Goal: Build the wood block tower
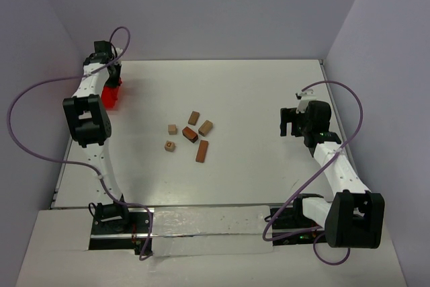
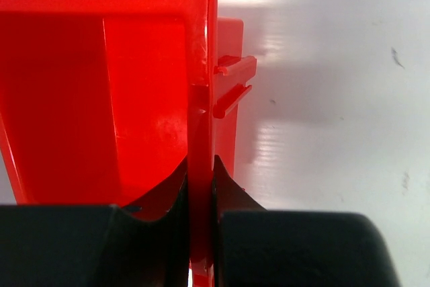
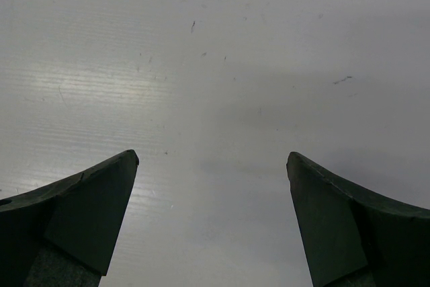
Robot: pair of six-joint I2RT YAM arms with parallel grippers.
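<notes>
No tower stands; several small wooden blocks lie loose mid-table: two tan cubes [image 1: 172, 128] [image 1: 170, 145], a reddish-brown cuboid [image 1: 193, 117], a tan cuboid [image 1: 205, 127], a dark brown block [image 1: 190, 134] and a long reddish cuboid [image 1: 201, 151]. My left gripper [image 1: 113, 87] is shut on the wall of the red plastic tray [image 1: 111, 95] at the far left; in the left wrist view its jaws [image 2: 201, 179] pinch the tray's wall [image 2: 200, 65]. My right gripper [image 1: 287, 123] is open and empty over bare table to the right of the blocks; its fingers [image 3: 94, 206] stand wide apart.
The white table [image 1: 255, 99] is bounded by purple-grey walls at the back and sides. Purple cables loop beside both arms. The tray's inside [image 2: 94, 99] shows nothing in it in the left wrist view.
</notes>
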